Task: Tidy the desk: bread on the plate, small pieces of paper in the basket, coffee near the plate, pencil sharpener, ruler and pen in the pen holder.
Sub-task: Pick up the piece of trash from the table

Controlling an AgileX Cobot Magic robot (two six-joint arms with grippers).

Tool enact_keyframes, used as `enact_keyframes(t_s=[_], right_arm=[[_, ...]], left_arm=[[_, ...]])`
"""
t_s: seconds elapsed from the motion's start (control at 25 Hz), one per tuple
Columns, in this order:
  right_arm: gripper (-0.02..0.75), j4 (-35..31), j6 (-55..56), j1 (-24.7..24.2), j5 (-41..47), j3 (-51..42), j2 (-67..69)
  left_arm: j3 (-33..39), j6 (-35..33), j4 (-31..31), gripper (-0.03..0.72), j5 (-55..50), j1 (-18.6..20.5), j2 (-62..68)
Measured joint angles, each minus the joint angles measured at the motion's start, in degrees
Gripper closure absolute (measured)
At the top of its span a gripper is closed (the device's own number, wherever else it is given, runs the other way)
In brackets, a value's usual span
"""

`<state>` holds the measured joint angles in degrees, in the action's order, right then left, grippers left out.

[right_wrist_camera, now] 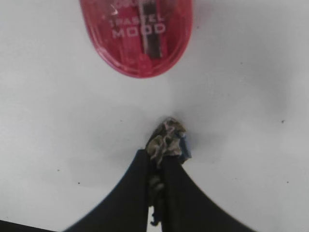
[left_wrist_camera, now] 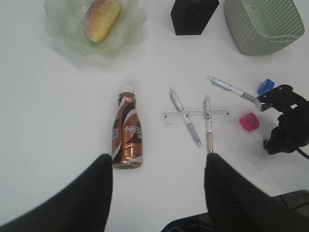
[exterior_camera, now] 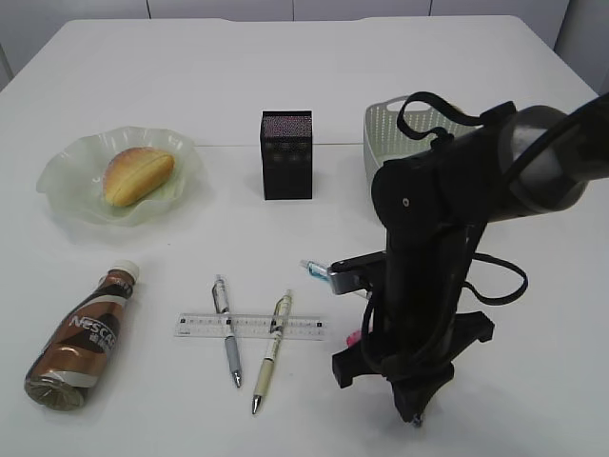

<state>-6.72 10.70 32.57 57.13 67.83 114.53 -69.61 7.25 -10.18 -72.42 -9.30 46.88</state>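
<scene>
"NESCAFE" on coffee [left_wrist_camera: 127,134], "PASTEL MOOD" on pink pencil sharpener [right_wrist_camera: 137,34]

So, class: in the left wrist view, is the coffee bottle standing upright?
No, the coffee bottle lies on its side on the desk, cap pointing toward the plate.

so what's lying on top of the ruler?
Two pens cross over the clear ruler: a grey-grip pen and a beige-grip pen. The ruler markings beneath them are covered.

Staged lab test setting: a plain white desk [exterior_camera: 285,57] against blank pale wall panels, carrying a few set-out props under a black robot arm [exterior_camera: 428,276] with cabling.
</scene>
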Motion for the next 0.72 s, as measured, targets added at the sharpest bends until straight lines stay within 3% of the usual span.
enact_keyframes(t_s=[0.4, 0.72], right_arm=[[0.743, -1.2, -1.2, 0.1, 6.2, 3.8, -5.5], [0.743, 1.8, 0.0, 0.1, 12.6, 20.6, -10.9]], left_arm=[[0.0, 0.0, 0.1, 0.246, 0.0, 0.0, 0.0], [0.0, 0.0, 0.1, 0.246, 0.0, 0.0, 0.0]])
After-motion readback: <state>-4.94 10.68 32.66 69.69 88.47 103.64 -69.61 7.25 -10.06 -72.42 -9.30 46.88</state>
